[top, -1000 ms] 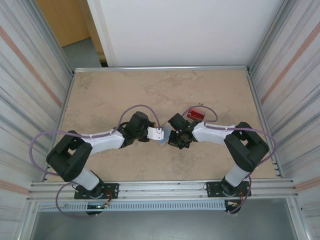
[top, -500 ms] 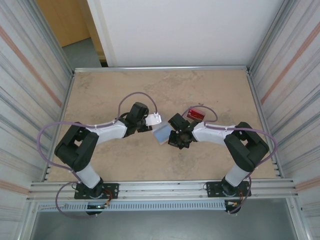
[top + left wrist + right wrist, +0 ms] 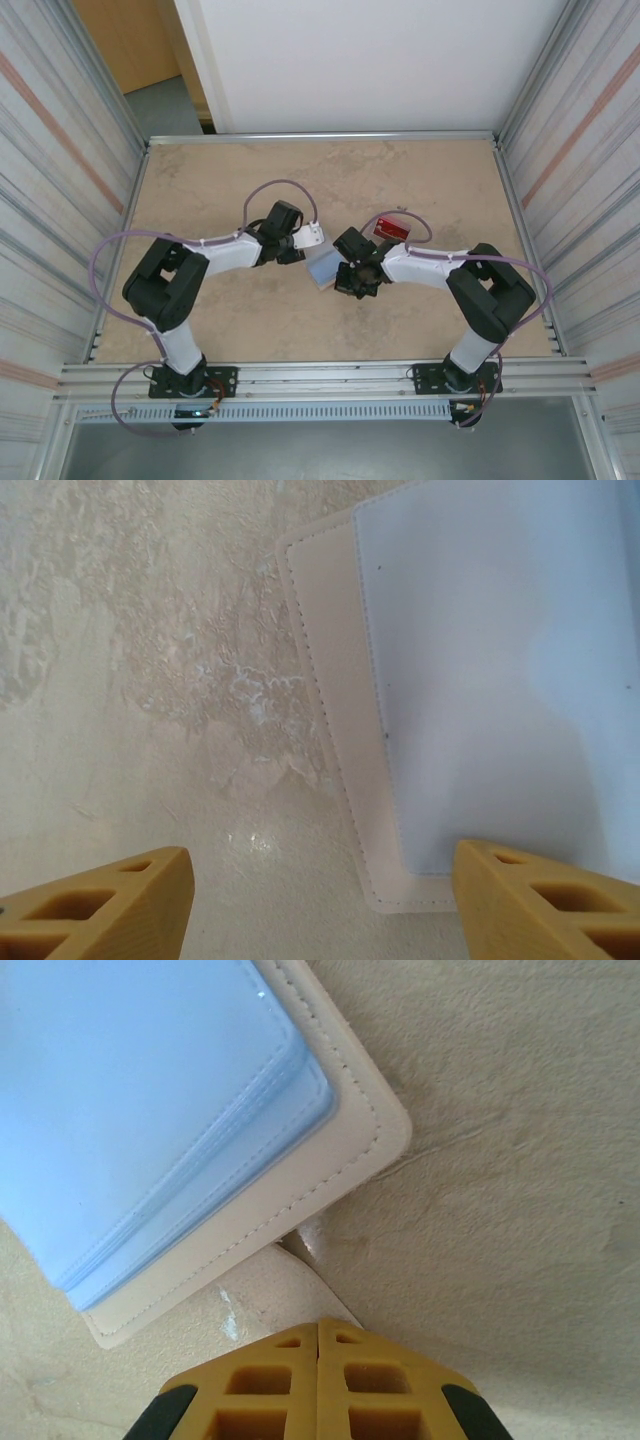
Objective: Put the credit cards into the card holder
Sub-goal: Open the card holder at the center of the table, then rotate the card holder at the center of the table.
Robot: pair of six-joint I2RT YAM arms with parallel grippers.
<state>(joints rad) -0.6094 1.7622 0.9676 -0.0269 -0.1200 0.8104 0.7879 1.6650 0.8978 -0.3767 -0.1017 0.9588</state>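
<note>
The card holder (image 3: 322, 266) lies in the middle of the table: a stack of bluish see-through sleeves (image 3: 130, 1090) on a beige stitched cover (image 3: 300, 1170). One clear leaf (image 3: 270, 1300) sticks out from under the cover and runs into my right gripper (image 3: 318, 1328), which is shut on its corner. This right gripper (image 3: 342, 274) sits at the holder's right edge. My left gripper (image 3: 320, 880) is open, with bare table between its fingers and the holder's corner (image 3: 400, 880) by its right finger. It (image 3: 314, 238) hovers just beyond the holder. A red credit card (image 3: 392, 229) lies behind the right arm.
Metal rails (image 3: 320, 136) and ribbed walls (image 3: 60, 200) close in the beige table (image 3: 220, 190). Purple cables (image 3: 280, 186) loop over both arms. Open surface lies toward the far edge and along the near edge.
My left gripper opened, let go of the card holder and drew back toward the far side. The left arm's elbow swung right. The right arm and the holder stayed put.
</note>
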